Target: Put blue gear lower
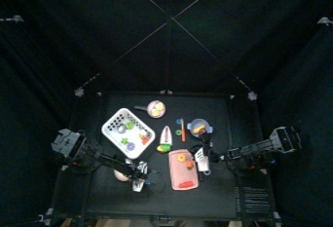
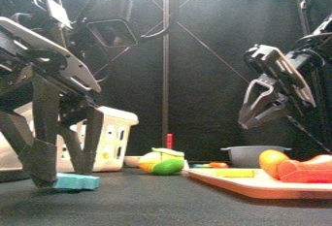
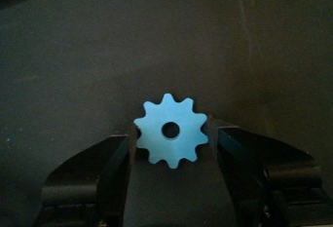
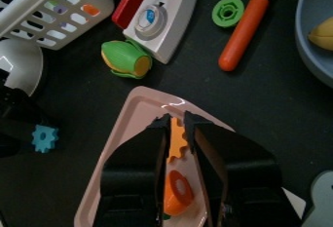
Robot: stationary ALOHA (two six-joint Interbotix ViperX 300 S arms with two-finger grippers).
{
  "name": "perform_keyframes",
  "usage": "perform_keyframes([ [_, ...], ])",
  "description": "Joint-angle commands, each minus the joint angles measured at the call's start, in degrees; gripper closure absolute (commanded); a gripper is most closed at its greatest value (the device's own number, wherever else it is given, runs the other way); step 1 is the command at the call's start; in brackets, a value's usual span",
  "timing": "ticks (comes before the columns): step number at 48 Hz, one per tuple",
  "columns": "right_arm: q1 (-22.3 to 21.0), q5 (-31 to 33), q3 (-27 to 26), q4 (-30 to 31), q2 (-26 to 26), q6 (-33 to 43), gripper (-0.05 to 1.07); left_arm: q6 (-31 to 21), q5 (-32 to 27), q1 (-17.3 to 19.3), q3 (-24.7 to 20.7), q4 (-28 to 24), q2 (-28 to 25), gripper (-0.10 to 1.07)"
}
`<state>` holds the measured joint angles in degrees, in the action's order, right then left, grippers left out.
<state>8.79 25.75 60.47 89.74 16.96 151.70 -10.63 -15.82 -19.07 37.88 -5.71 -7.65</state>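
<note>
Two claws share the work unevenly. On the left, the left claw (image 2: 62, 172) is down at the desk (image 2: 155, 206), its jaws spread open on either side of the blue gear (image 3: 172, 131). The gear lies flat on the desk between the jaws. I cannot tell whether they touch it, but neither seems to press it yet. That straddle reads as the set-up for a pinch across the gear's rim, since so thin a piece offers little else to hold.

Just behind it stands a white basket (image 2: 116, 138), which leaves the front of the desk as the likely way "lower". Right of the middle lies a pink board (image 2: 247, 183) carrying food pieces. The right claw (image 2: 255, 113) hangs in the air above it, well clear of the gear and probably parked out of the way. It is nearly closed, with a small gap between its jaws.
</note>
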Motion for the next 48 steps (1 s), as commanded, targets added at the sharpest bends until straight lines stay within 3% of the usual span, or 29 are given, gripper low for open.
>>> perform_keyframes([
  [1,-0.2,0.0,-1.2,0.3,0.4,-0.1,0.41,-0.1,0.2,0.2,-0.5,0.2,1.5,0.09],
  [20,-0.3,-0.3,-1.6,0.3,0.2,-0.1,0.41,-0.1,0.3,0.4,-0.4,0.6,1.6,0.01],
  [48,-0.3,-0.4,-1.7,0.3,0.1,-0.1,0.41,-0.2,0.0,0.5,-0.4,0.6,4.4,0.02],
])
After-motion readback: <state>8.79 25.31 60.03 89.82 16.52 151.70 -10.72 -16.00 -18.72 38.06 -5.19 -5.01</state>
